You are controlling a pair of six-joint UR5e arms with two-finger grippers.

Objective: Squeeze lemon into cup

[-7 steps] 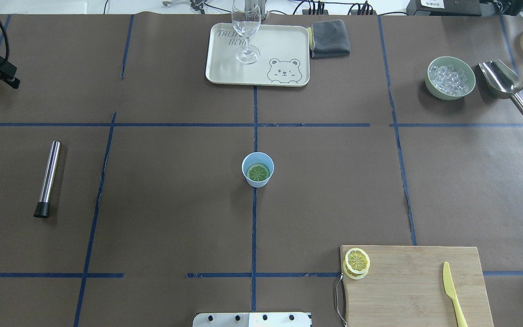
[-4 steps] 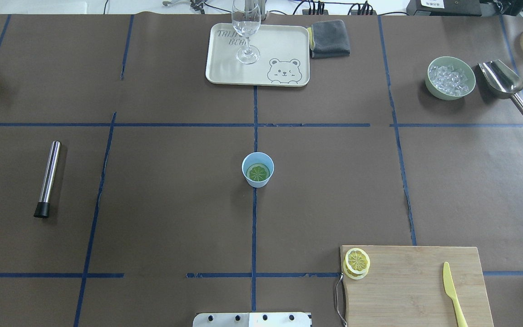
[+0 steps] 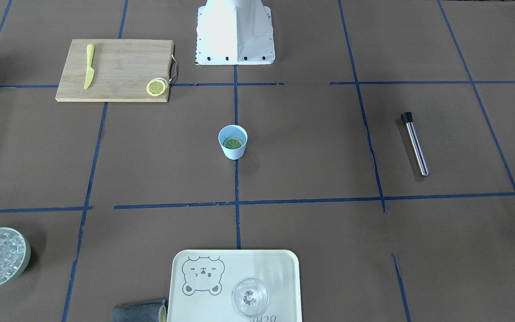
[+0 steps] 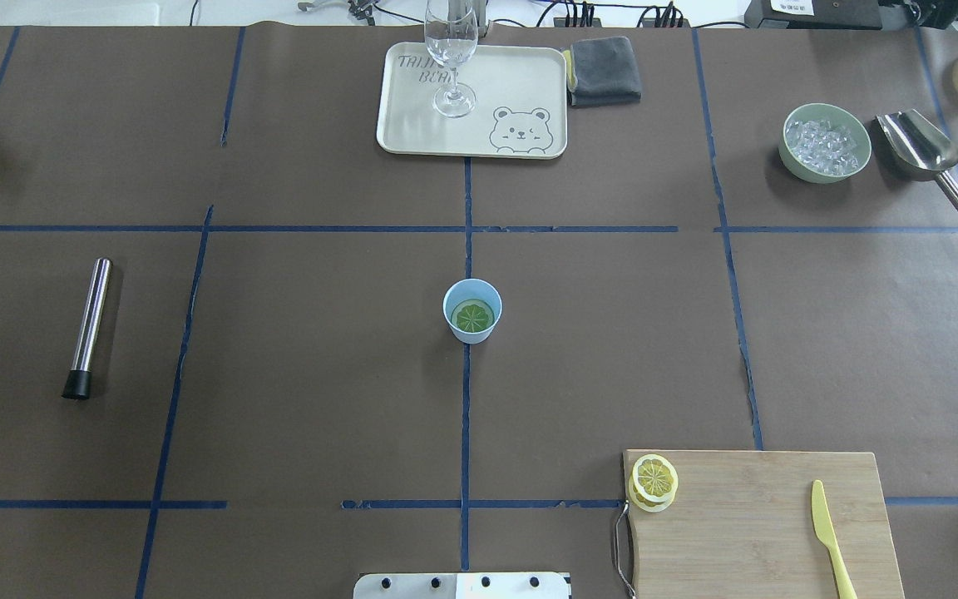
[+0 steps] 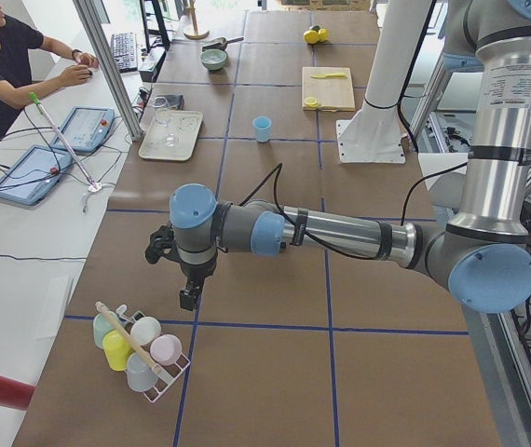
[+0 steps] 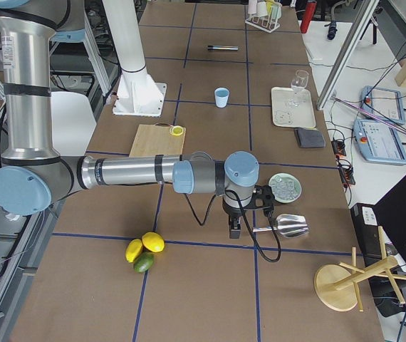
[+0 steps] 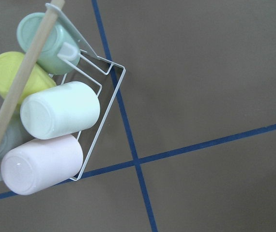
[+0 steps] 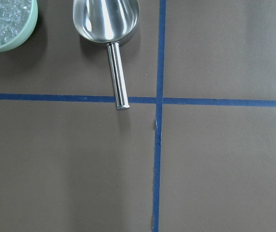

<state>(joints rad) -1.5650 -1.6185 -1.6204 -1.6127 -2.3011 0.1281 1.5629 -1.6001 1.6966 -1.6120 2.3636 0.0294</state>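
Observation:
The light-blue cup (image 4: 472, 298) stands upright at the table's middle, also in the front view (image 3: 233, 152). A lemon slice (image 4: 473, 316) lies flat inside it and looks greenish. More lemon slices (image 4: 654, 481) are stacked on the corner of the cutting board (image 4: 762, 532). My left gripper (image 5: 188, 298) shows only in the exterior left view, far from the cup and above a rack of cups; I cannot tell whether it is open or closed. My right gripper (image 6: 234, 229) shows only in the exterior right view, near the scoop; I cannot tell whether it is open or closed.
A steel tube (image 4: 88, 326) lies at the left. A tray (image 4: 529, 83) with a clear glass (image 4: 451, 58) and a grey cloth (image 4: 604, 71) sit at the back. An ice bowl (image 4: 826, 142) and a scoop (image 4: 924, 154) are back right. A yellow knife (image 4: 830, 537) lies on the board.
The left arm's black end has left the overhead view at its left edge, uncovering the corner of the wire rack. Cup and slices have not moved.

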